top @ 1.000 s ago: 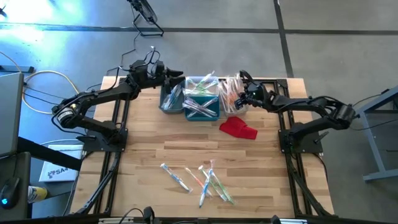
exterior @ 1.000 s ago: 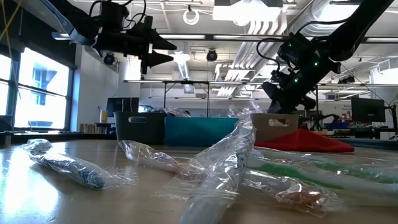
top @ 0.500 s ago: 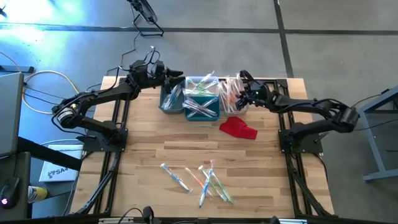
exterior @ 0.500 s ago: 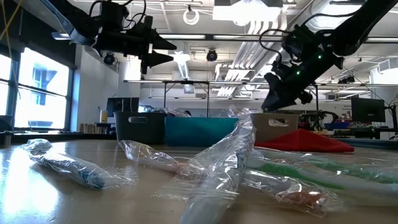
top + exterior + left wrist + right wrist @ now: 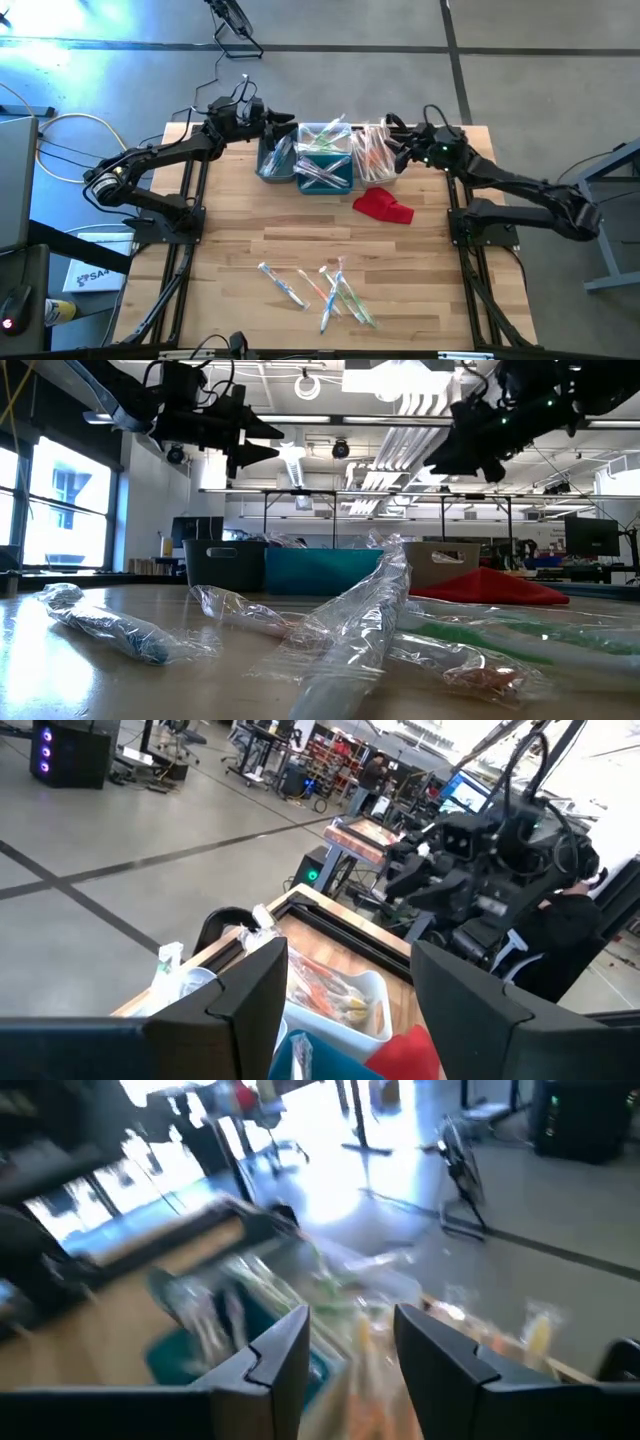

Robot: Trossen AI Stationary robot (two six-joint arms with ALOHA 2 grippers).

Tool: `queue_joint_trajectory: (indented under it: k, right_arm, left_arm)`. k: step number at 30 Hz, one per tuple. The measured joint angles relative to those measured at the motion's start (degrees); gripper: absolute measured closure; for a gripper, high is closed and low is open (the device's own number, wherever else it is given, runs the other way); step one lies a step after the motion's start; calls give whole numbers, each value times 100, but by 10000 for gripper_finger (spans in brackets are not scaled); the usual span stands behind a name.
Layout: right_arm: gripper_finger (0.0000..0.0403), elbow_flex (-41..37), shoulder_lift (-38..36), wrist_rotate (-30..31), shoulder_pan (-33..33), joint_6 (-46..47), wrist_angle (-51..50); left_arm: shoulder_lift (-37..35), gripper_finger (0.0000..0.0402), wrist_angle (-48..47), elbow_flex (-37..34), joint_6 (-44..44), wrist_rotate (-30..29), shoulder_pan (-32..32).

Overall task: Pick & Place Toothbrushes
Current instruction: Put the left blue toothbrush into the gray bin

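Right gripper [image 5: 350, 1350] spread, empty above the white bin [image 5: 373, 160] — loose toothbrushes [image 5: 322, 290] only overhead and in the low view.

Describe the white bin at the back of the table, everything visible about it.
The white bin is a small rectangular container, plastic by its look, standing upright at the table's far edge, rightmost in a row beside the teal bin. It is stuffed with wrapped toothbrushes, mostly orange-handled, their clear wrappers poking above the rim. The red cloth lies just in front of it. The right gripper hovers by its right side, open and empty.
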Motion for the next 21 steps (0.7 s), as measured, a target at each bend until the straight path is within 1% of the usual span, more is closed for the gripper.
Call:
queue_joint_trajectory:
  k: [4,7,9,13,18,21]
  right_arm:
    - [263,0,-292,-371,-2,475,156]
    - [263,0,-359,-617,5,912,449]
    - [263,0,-355,-584,76,1202,627]
    - [267,0,-323,-417,368,1342,1102]
    - [297,0,-283,-185,833,1334,1535]
    - [320,0,-283,6,1134,1334,1579]
  left_arm:
    - [-10,192,5,0,-2,0,0]
    - [-58,192,-4,0,-22,19,-2]
    - [-106,192,-2,0,-24,64,-2]
    - [-262,198,-114,0,-24,245,-2]
    - [-630,236,-649,2,124,381,-2]
    - [-833,263,-1116,2,302,420,-2]
